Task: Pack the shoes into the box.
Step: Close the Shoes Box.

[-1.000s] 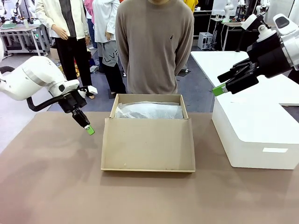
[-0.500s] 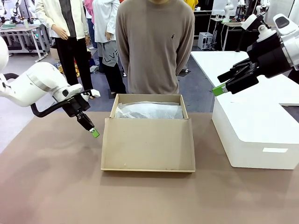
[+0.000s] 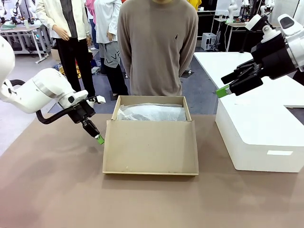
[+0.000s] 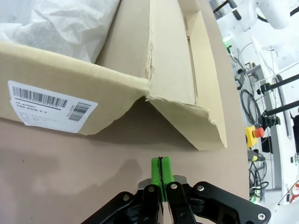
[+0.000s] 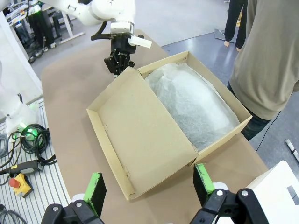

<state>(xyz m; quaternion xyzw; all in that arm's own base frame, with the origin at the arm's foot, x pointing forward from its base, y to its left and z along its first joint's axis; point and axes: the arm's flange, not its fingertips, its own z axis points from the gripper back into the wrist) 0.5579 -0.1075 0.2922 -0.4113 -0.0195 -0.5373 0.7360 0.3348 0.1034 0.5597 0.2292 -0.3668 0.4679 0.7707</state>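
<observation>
I bring the left gripper point(image 3: 99, 139) – fingers pressed together, empty – just beside the box point(image 3: 151, 142) lid's left edge. I should push low and slowly. The right gripper point(image 5: 148, 186) is spread wide above. Tissue paper point(image 5: 194, 105) covers the inside.

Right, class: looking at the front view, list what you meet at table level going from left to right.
left gripper → box → white block, with the right gripper raised above the gap between the box and the block.
</observation>
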